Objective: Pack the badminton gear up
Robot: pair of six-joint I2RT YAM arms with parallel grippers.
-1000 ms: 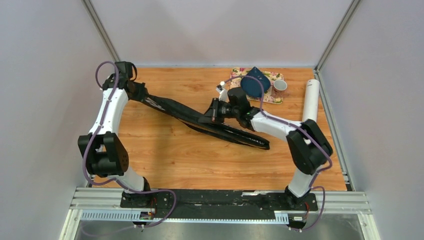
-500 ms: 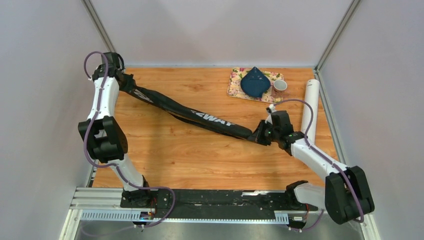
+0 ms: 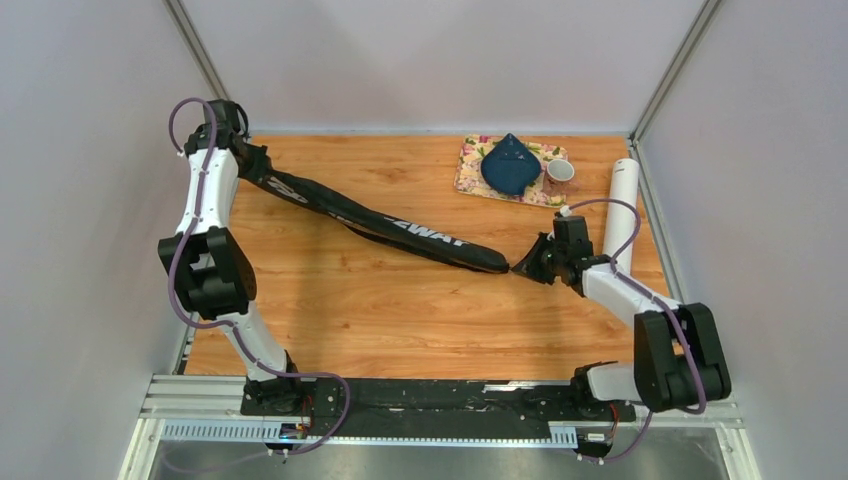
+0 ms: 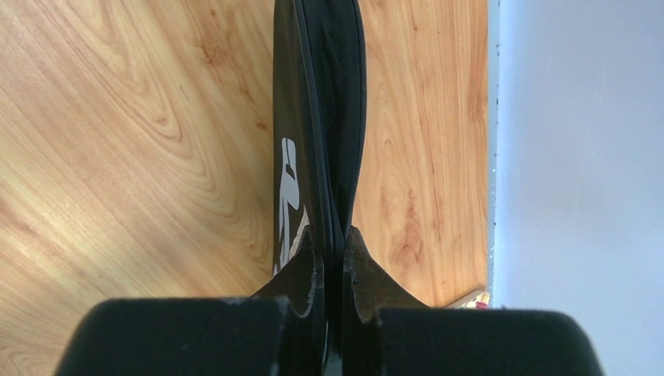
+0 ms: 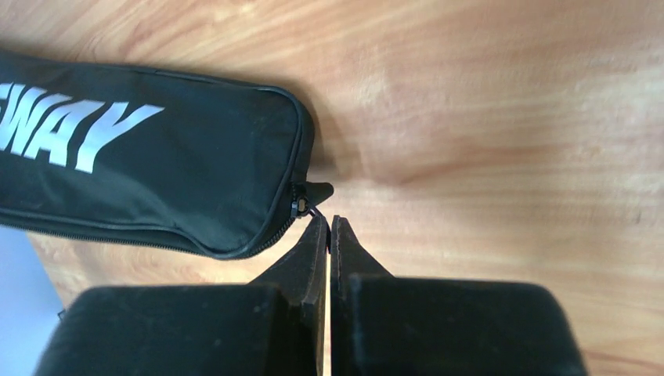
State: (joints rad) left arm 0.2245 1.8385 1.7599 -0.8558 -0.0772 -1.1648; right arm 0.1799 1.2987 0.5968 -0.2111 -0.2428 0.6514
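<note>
Right wrist: my right tool [image 5: 330, 223], pinching the zipper pull [image 5: 312, 205], has zipped the cover [image 5: 180, 180] to its end; left tool [image 4: 331, 236] clamps it.

Left arm [image 3: 205, 215]: you see white tubular links and black boxy joints, left of frame.
Right arm [image 3: 612, 290]: same colours, right of frame.
Cables [image 3: 347, 400]: purple, looping along both.
Fingers [image 4: 301, 274]: black, wedge-shaped, scuffed.
</note>
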